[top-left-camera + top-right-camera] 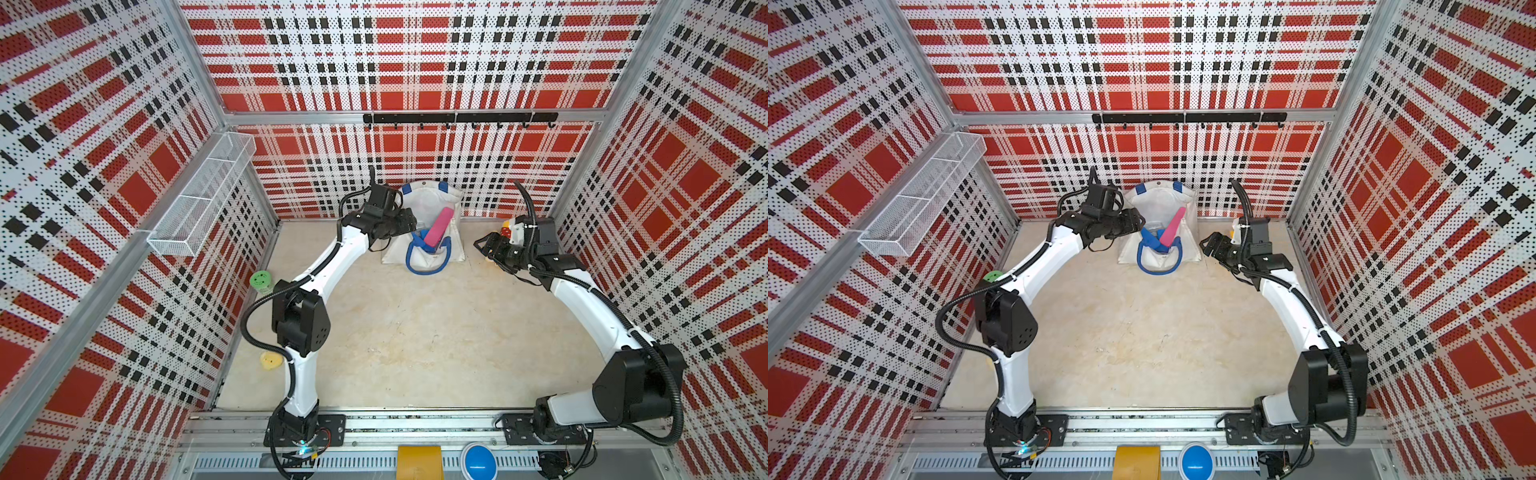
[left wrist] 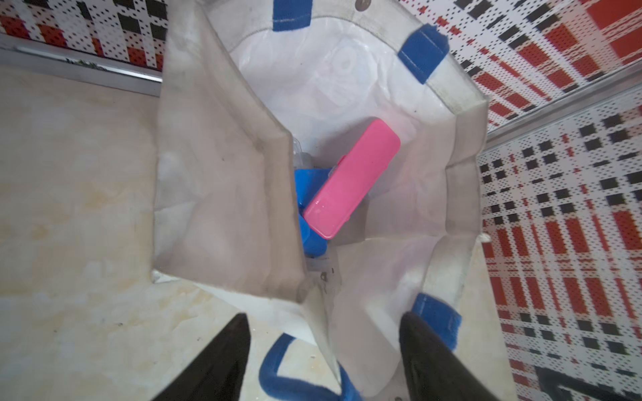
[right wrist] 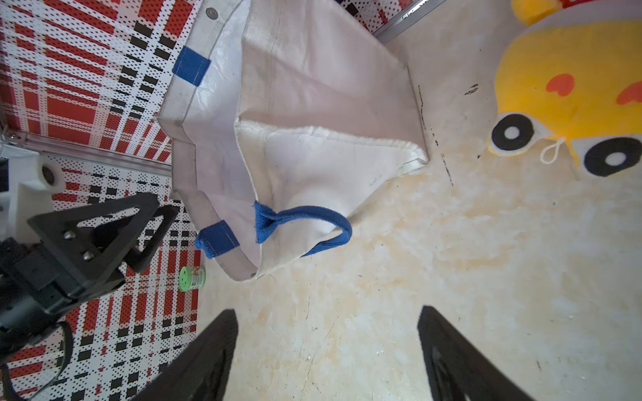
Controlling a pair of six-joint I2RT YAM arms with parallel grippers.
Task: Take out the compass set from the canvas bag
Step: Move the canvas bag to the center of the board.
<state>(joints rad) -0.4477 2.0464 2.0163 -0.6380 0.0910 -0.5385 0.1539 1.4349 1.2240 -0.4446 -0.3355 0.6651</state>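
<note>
The off-white canvas bag [image 1: 432, 195] [image 1: 1158, 199] stands open against the back wall, its blue handle [image 1: 428, 268] drooping over the front. Inside it a pink case [image 2: 351, 180] [image 1: 438, 228] leans across a blue and clear case [image 2: 311, 187]. Which of these is the compass set I cannot tell. My left gripper [image 2: 323, 347] [image 1: 409, 224] is open at the bag's mouth, both fingers still outside it. My right gripper [image 3: 326, 347] [image 1: 482, 245] is open over bare floor to the right of the bag [image 3: 312, 86].
A yellow plush toy [image 3: 569, 86] lies by the right arm's wrist. A green-lidded jar [image 1: 261, 280] and a small yellow object [image 1: 270, 360] sit along the left wall. A wire basket [image 1: 199, 199] hangs there, and a black hook rail [image 1: 457, 118] is on the back wall.
</note>
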